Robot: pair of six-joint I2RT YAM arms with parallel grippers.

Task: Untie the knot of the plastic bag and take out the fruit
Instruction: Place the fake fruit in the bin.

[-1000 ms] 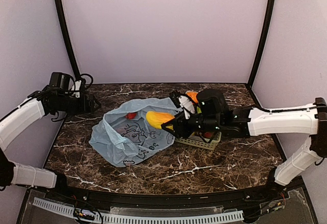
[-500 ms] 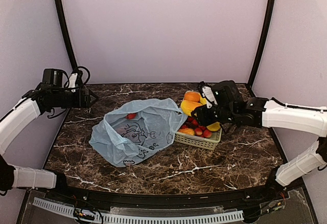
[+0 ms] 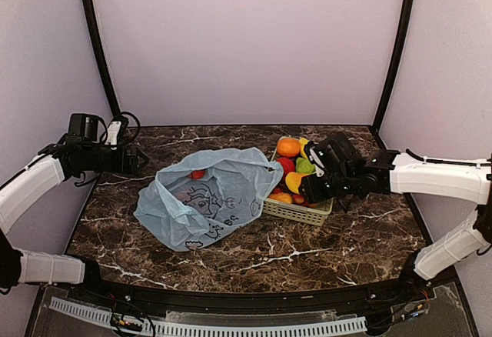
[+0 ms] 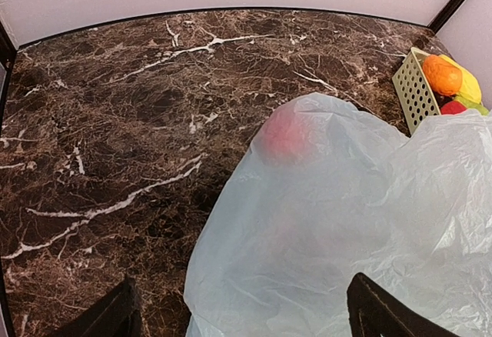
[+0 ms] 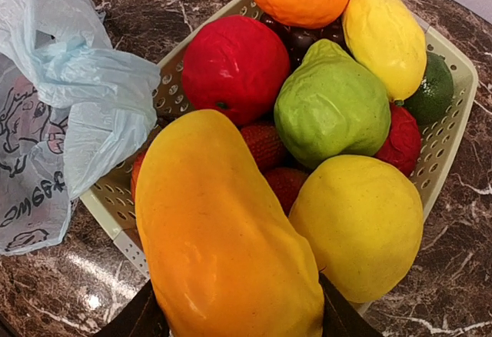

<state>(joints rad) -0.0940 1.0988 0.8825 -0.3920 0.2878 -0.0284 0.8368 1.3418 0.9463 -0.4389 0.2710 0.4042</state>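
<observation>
Little has shifted at the far left corner of the table (image 3: 261, 256), where the left gripper (image 4: 244, 310) hovers with its pincer spread wide, holding nothing and aimed at the plastic bag (image 3: 204, 198). That bag lies left of centre with its mouth open and a red-pink apple (image 3: 198, 174) inside. Rightward, the mango (image 5: 223, 237) has travelled from the bag's mouth to above the basket (image 3: 296, 212) toward the far right corner, pinched in the right gripper (image 5: 238, 315) on a long, outstretched arm. Unloading seems the step in hand. The next move is to release the mango into the crowded basket, then return for the apple.
</observation>
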